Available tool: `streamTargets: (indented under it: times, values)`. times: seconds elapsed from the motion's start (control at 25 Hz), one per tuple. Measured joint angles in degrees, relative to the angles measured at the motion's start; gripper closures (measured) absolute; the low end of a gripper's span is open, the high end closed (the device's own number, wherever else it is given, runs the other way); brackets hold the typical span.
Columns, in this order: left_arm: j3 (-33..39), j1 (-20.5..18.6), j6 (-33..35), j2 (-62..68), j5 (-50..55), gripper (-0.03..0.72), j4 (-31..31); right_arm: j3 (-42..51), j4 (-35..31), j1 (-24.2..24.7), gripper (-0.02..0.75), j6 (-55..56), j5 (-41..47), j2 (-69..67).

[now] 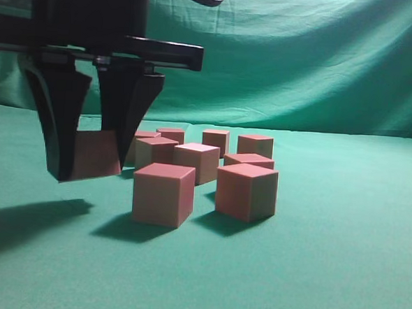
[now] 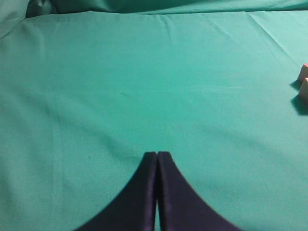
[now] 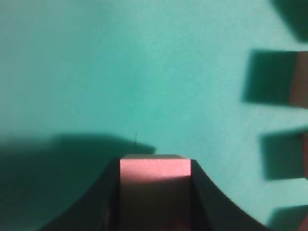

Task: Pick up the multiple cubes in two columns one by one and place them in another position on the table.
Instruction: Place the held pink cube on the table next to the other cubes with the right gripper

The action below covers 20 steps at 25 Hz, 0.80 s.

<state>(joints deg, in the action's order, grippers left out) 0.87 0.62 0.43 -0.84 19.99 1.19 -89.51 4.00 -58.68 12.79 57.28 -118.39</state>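
At the left of the exterior view the right gripper (image 1: pixel 88 163) hangs above the table (image 1: pixel 338 275), its two black fingers (image 1: pixel 57 124) clamped on opposite sides of one cube (image 1: pixel 96 155), lifted clear of the cloth with a shadow beneath. To its right, the other cubes (image 1: pixel 246 190) rest on the table in a loose cluster. The left gripper (image 2: pixel 157 155) hovers over bare cloth, jaws pressed together on nothing, well apart from two cubes at the right edge (image 2: pixel 304 82).

The right hand (image 3: pixel 155 202) grips a cube (image 3: pixel 155 169) (above the table (image 3: pixel 120 72)).
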Motion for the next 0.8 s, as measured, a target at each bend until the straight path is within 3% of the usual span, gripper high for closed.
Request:
streamTargets:
  times: [0.64,0.72,0.8]
  values:
    - [0.0,0.0,0.0,0.0,0.0,0.688,0.0,0.0,0.98,0.0,0.477,1.44,-1.64,-1.44]
    - [0.0,0.0,0.0,0.0,0.0,0.688,0.0,0.0,0.98,0.0,0.417,1.44,-1.64,-1.44]
    - [0.0,0.0,0.0,0.0,0.0,0.688,0.0,0.0,0.98,0.0,0.423,1.44,-1.64,-1.44]
